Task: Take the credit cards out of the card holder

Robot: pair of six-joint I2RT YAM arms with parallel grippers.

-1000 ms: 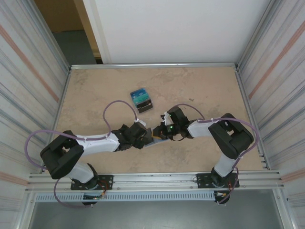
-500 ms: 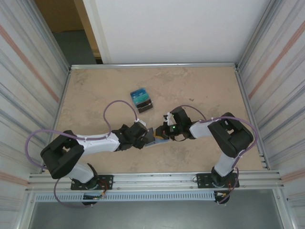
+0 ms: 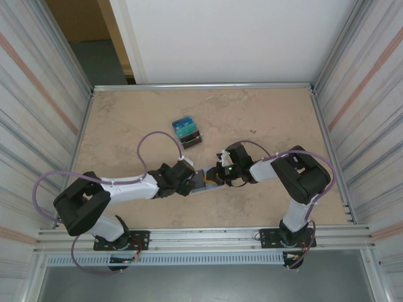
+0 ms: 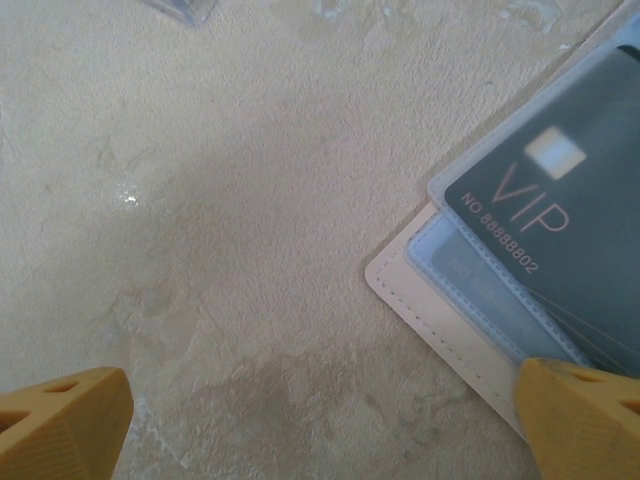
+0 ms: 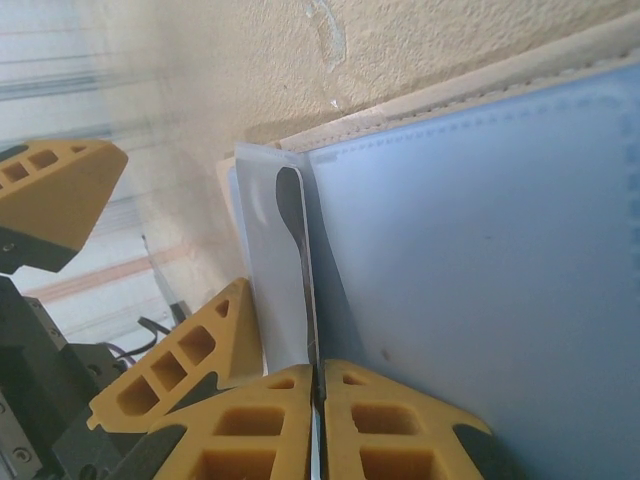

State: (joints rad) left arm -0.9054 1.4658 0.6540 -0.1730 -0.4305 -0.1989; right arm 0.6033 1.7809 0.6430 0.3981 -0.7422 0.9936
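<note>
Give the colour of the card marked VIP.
The VIP card is dark grey-teal; the left wrist view shows it best.

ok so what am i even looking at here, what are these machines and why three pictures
Two robot arms on a table, each ending in a two-finger gripper. One picture looks down from above; the other two come from wrist cameras. On the table lie a pile of cards and an open beige holder with a dark VIP card in a clear sleeve. The left gripper is open by the holder. The right gripper pinches a thin flap standing in it; card or sleeve, I can't tell.
</note>
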